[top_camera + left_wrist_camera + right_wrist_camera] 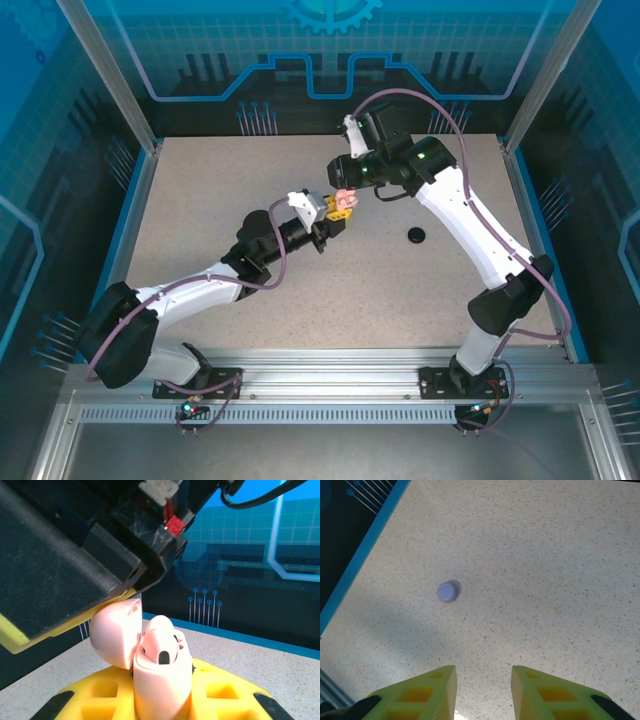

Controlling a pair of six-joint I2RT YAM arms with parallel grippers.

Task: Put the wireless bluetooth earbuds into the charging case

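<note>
Charging case (162,680) pinched in outstretched left fingers (95,700), right arm (470,225) arched above.

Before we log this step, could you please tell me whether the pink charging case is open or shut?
Open: the pink charging case has its lid hinged back, exposing the inside.

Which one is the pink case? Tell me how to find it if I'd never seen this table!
Look at the middle of the speckled table. There the left end effector grips the pink case. It is the only pink one and its lid stands open, while the black case lies flat on the table further right.
</note>
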